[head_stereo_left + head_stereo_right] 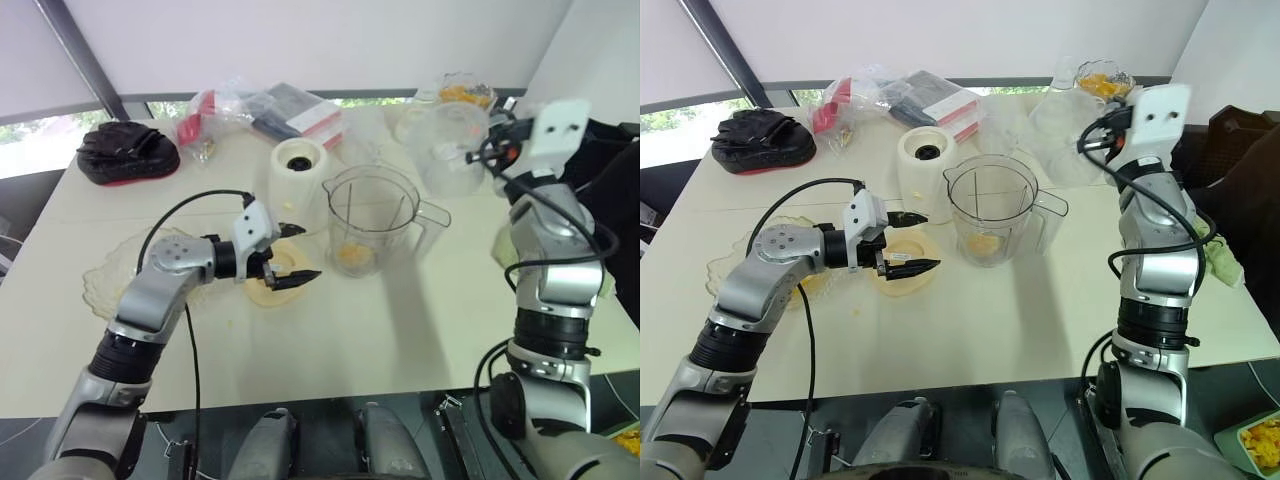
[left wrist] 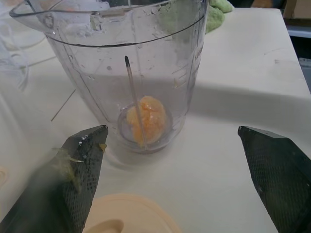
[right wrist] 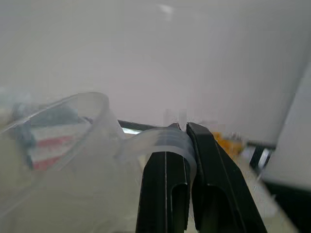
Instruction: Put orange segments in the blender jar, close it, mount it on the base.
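Left eye view: jar uncapped on table, one segment inside.
Table [image 1: 420,340] holds the blender jar [image 1: 375,215] upright mid-table, with the white base [image 1: 298,170] just beside it. Right gripper [image 3: 187,127] is pinched tight on a clear plastic cup [image 1: 455,150] at the far side. Left gripper [image 1: 933,240] is spread wide and empty over the cream lid [image 1: 262,295]. Orange segment [image 2: 146,119] lies on the jar bottom.

Left pincer [image 2: 171,131] agape, right pincer [image 3: 187,128] clamped.
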`<action>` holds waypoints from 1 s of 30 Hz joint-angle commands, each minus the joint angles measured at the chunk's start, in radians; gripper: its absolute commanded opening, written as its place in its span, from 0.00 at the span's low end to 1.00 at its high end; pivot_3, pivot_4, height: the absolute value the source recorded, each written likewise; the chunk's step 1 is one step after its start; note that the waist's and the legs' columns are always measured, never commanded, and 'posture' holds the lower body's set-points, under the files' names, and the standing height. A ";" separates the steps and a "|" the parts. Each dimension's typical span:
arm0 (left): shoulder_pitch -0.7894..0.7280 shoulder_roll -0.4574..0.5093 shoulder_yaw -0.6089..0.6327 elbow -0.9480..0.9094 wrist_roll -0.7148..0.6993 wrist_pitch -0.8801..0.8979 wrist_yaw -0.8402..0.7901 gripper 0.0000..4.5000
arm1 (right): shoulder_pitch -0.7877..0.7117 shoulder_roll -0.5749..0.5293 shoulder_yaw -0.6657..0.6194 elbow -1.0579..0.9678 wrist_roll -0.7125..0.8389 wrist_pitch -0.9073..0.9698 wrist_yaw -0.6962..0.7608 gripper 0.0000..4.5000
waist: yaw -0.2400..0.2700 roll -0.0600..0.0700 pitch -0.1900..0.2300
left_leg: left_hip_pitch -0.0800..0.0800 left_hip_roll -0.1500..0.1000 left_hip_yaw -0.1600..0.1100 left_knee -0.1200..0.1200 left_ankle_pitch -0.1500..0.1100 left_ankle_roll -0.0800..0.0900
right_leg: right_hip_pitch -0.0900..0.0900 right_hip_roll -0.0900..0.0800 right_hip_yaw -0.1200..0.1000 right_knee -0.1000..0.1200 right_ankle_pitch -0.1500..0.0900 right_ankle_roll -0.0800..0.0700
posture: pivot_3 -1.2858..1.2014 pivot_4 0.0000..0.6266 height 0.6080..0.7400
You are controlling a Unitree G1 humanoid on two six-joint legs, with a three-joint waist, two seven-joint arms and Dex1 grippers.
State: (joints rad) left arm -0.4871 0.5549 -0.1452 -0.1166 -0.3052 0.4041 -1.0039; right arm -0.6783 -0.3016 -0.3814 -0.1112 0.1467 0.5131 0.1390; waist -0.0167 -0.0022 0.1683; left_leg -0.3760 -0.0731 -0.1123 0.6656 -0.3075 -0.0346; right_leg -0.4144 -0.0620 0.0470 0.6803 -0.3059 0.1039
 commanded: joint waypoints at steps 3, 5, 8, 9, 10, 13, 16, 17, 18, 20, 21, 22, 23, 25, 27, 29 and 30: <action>-0.012 0.008 0.009 -0.022 -0.006 -0.011 -0.005 1.00 | -0.025 0.082 -0.170 -0.018 0.123 0.036 -0.189 0.00 | 0.000 0.000 0.000 | 0.000 0.000 0.000 0.000 0.000 0.000 | 0.000 0.000 0.000 0.000 0.000 0.000 | 0.52 0.24 1.00; -0.009 0.009 0.010 -0.028 -0.007 -0.008 -0.004 1.00 | -0.010 0.103 -0.205 0.002 0.141 0.011 -0.232 0.00 | 0.000 0.000 0.000 | 0.000 0.000 0.000 0.000 0.000 0.000 | 0.000 0.000 0.000 0.000 0.000 0.000 | 0.52 0.24 1.00; -0.005 0.012 0.013 -0.033 -0.010 -0.004 -0.003 1.00 | 0.025 0.120 -0.214 0.028 0.155 -0.039 -0.250 0.00 | -0.002 0.000 0.000 | 0.000 0.000 0.001 0.000 0.000 0.000 | -0.001 0.000 0.000 0.000 0.000 0.000 | 0.52 0.24 1.00; -0.004 0.013 0.013 -0.036 -0.010 -0.002 -0.002 1.00 | 0.044 0.128 -0.216 0.048 0.153 -0.072 -0.255 0.00 | -0.003 0.000 0.000 | 0.000 0.000 0.001 0.000 0.000 0.000 | -0.001 0.000 0.000 0.000 0.000 0.000 | 0.52 0.24 1.00; -0.004 0.014 0.013 -0.038 -0.011 -0.001 -0.001 1.00 | 0.057 0.132 -0.215 0.063 0.152 -0.096 -0.259 0.00 | -0.005 0.000 0.000 | 0.000 0.000 0.001 -0.001 0.000 0.001 | -0.001 0.000 0.000 0.000 0.000 0.000 | 0.52 0.24 1.00; 0.001 0.019 0.016 -0.048 -0.014 0.006 0.002 1.00 | 0.097 0.145 -0.205 0.160 0.150 -0.198 -0.246 0.00 | -0.008 0.000 0.000 | 0.000 0.000 0.001 -0.001 -0.001 0.003 | -0.001 0.000 0.001 0.001 0.000 0.000 | 0.52 0.24 1.00; 0.007 0.025 0.020 -0.058 -0.017 0.013 0.003 1.00 | 0.098 0.152 -0.195 0.267 0.150 -0.293 -0.245 0.00 | -0.020 0.001 0.000 | 0.000 0.000 0.002 -0.001 -0.001 0.003 | -0.001 0.000 0.001 0.001 0.000 0.000 | 0.52 0.24 1.00; 0.011 0.028 0.023 -0.062 -0.018 0.015 0.004 1.00 | 0.088 0.154 -0.190 0.302 0.147 -0.318 -0.251 0.00 | -0.024 0.001 0.000 | 0.000 0.000 0.002 -0.001 -0.001 0.003 | -0.001 0.000 0.001 0.001 0.000 0.000 | 0.52 0.24 1.00; 0.014 0.029 0.024 -0.067 -0.019 0.018 0.005 1.00 | 0.076 0.155 -0.186 0.333 0.145 -0.344 -0.258 0.00 | -0.027 0.001 0.000 | 0.000 0.000 0.002 -0.001 -0.001 0.003 | -0.001 0.000 0.001 0.001 0.000 0.000 | 0.52 0.24 1.00; 0.021 0.028 0.025 -0.080 -0.020 0.027 0.012 1.00 | 0.050 0.150 -0.179 0.399 0.141 -0.396 -0.270 0.00 | -0.029 0.001 0.000 | 0.000 0.000 0.002 -0.001 -0.001 0.002 | -0.001 0.000 0.001 0.002 0.000 0.000 | 0.52 0.24 1.00; 0.024 0.025 0.025 -0.087 -0.021 0.034 0.018 1.00 | 0.038 0.144 -0.179 0.435 0.136 -0.422 -0.278 0.00 | -0.031 0.001 0.000 | 0.000 0.000 0.002 -0.001 -0.001 0.002 | -0.002 0.000 0.001 0.002 0.000 0.000 | 0.52 0.24 1.00; 0.027 0.024 0.026 -0.093 -0.022 0.039 0.022 1.00 | 0.027 0.138 -0.179 0.470 0.135 -0.445 -0.284 0.00 | -0.031 0.001 0.000 | 0.000 0.000 0.003 -0.001 -0.001 0.001 | -0.002 0.000 0.002 0.002 0.000 0.000 | 0.52 0.24 1.00; 0.030 0.024 0.027 -0.099 -0.023 0.044 0.026 1.00 | 0.019 0.130 -0.178 0.502 0.131 -0.468 -0.288 0.00 | -0.031 0.001 0.000 | 0.000 0.000 0.003 -0.001 -0.001 0.001 | -0.002 0.000 0.002 0.002 0.000 0.000 | 0.52 0.24 1.00; 0.040 0.028 0.034 -0.114 -0.027 0.054 0.032 1.00 | 0.003 0.109 -0.179 0.581 0.121 -0.523 -0.299 0.00 | -0.030 0.001 0.000 | 0.000 0.000 0.003 -0.001 0.000 0.000 | -0.002 0.000 0.002 0.002 0.000 0.000 | 0.52 0.24 1.00; 0.049 0.033 0.038 -0.127 -0.029 0.063 0.039 1.00 | -0.021 0.086 -0.184 0.670 0.121 -0.573 -0.311 0.00 | -0.030 0.001 0.000 | 0.000 0.000 0.003 -0.001 0.000 0.000 | -0.002 0.000 0.002 0.002 0.000 0.000 | 0.52 0.24 1.00; 0.059 0.039 0.043 -0.140 -0.033 0.071 0.043 1.00 | -0.040 0.071 -0.177 0.738 0.119 -0.617 -0.316 0.00 | -0.028 0.001 0.000 | 0.000 0.000 0.003 -0.001 0.000 0.000 | -0.002 0.000 0.002 0.002 0.000 0.000 | 0.52 0.24 1.00; 0.062 0.041 0.045 -0.146 -0.035 0.074 0.045 1.00 | -0.050 0.064 -0.175 0.775 0.120 -0.639 -0.319 0.00 | -0.029 0.001 0.000 | 0.000 0.000 0.003 -0.001 0.000 0.000 | -0.002 0.000 0.002 0.002 0.000 0.000 | 0.52 0.24 1.00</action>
State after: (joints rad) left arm -0.4273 0.5885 -0.1313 -0.2149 -0.3186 0.4765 -0.9637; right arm -0.6954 -0.2176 -0.5582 0.6441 0.2761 -0.0714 -0.1743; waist -0.0456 -0.0015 0.1682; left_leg -0.3761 -0.0732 -0.1089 0.6646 -0.3075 -0.0346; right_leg -0.4162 -0.0618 0.0494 0.6821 -0.3059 0.1040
